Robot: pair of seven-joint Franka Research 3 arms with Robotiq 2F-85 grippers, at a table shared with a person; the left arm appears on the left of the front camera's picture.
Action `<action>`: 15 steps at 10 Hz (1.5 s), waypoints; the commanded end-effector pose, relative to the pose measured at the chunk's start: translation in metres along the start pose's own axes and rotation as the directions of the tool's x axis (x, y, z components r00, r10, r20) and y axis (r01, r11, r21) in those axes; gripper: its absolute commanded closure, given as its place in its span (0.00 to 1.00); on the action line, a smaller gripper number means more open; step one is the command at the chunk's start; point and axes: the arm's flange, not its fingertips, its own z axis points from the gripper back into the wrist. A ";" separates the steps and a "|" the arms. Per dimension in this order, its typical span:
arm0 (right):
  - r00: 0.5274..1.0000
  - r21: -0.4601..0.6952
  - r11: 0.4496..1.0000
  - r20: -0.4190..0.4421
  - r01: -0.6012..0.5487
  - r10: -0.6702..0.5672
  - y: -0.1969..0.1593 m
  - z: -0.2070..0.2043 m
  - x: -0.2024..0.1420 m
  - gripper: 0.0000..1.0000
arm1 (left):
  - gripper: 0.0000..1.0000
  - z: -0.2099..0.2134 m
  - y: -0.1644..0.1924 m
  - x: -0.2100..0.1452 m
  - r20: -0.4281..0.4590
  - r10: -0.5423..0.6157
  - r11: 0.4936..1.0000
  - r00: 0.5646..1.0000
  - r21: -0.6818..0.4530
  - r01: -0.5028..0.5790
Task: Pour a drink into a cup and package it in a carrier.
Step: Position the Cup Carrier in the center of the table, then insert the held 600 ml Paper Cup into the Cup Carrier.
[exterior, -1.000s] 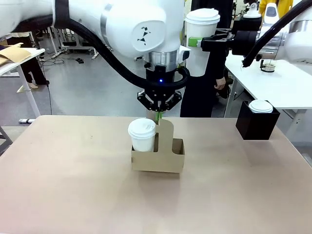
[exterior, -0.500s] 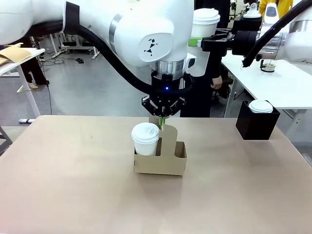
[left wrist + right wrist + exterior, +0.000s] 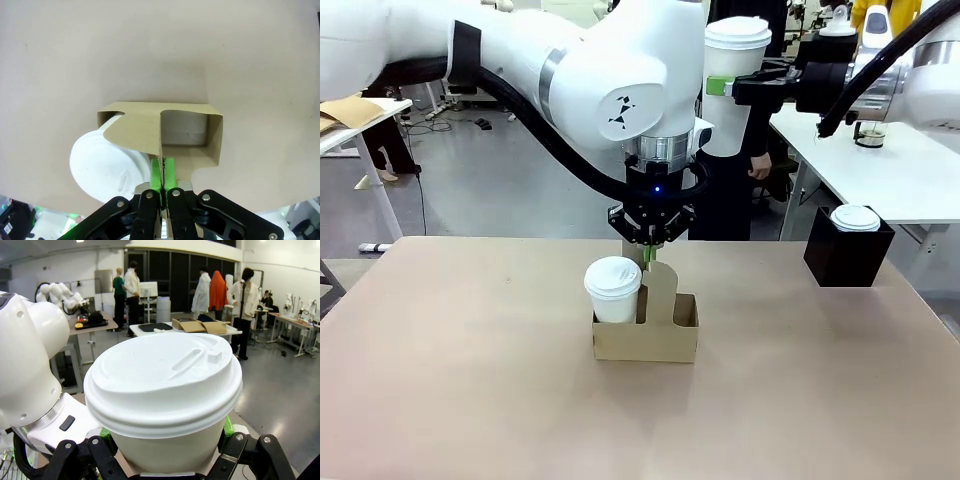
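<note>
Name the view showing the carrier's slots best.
The left wrist view: it looks down into the carrier, one slot holding a lidded cup, the other empty. The front view gives its side and tab, pinched by the left gripper. The right wrist view faces a second cup in the right gripper.

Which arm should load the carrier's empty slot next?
Right, probably. The right gripper holds a lidded cup aloft, while the left gripper is shut on the handle tab of the carrier.
</note>
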 end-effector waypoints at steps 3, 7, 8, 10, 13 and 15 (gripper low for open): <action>1.000 -0.004 1.000 0.007 -0.009 0.009 0.001 -0.001 0.004 0.13 | 0.98 0.000 0.000 0.000 0.000 0.000 1.000 1.000 0.000 0.000; 1.000 -0.004 1.000 0.007 -0.009 0.009 0.001 -0.001 0.004 0.13 | 0.98 0.001 0.000 0.001 -0.005 0.004 1.000 1.000 -0.002 -0.004; 1.000 -0.004 1.000 0.007 -0.009 0.009 0.001 -0.001 0.004 0.13 | 0.39 0.005 0.013 0.005 0.007 -0.021 0.999 1.000 -0.035 0.021; 1.000 -0.004 1.000 0.007 -0.009 0.009 0.001 -0.001 0.004 0.13 | 0.00 0.025 0.033 0.007 0.027 -0.022 0.996 0.999 -0.088 0.024; 0.999 0.078 0.997 -0.036 0.016 -0.013 -0.026 0.001 -0.022 0.13 | 0.00 0.070 0.061 0.008 0.004 -0.149 0.978 0.989 -0.148 0.148; 0.997 0.150 0.988 -0.071 0.020 -0.010 -0.041 0.001 -0.052 0.13 | 0.00 0.092 0.096 0.008 0.057 -0.331 0.923 0.942 -0.188 0.336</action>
